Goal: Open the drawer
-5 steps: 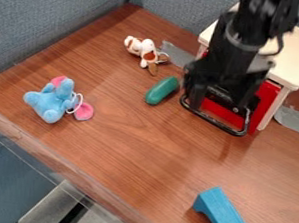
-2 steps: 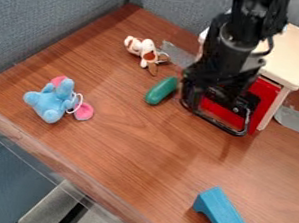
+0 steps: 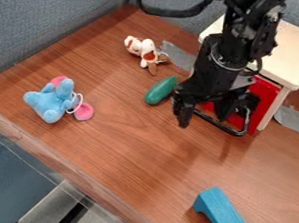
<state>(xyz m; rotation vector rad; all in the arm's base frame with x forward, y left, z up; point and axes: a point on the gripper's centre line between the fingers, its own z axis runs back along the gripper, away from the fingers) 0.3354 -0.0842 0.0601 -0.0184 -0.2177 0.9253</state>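
Camera view: gripper (image 3: 204, 121), apparently spread open, nearer the camera than before, by the black drawer handle (image 3: 225, 129).

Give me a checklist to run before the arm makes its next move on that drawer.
1. Gripper open: ok, its fingers stand apart.
2. Handle free to grab: cannot tell, the gripper partly covers it.
3. Drawer front pulled out: not ok, it looks about flush.
4. Green object outside the drawer's path: cannot tell, it lies near the gripper.
5. Blue arch away from the handle: ok.
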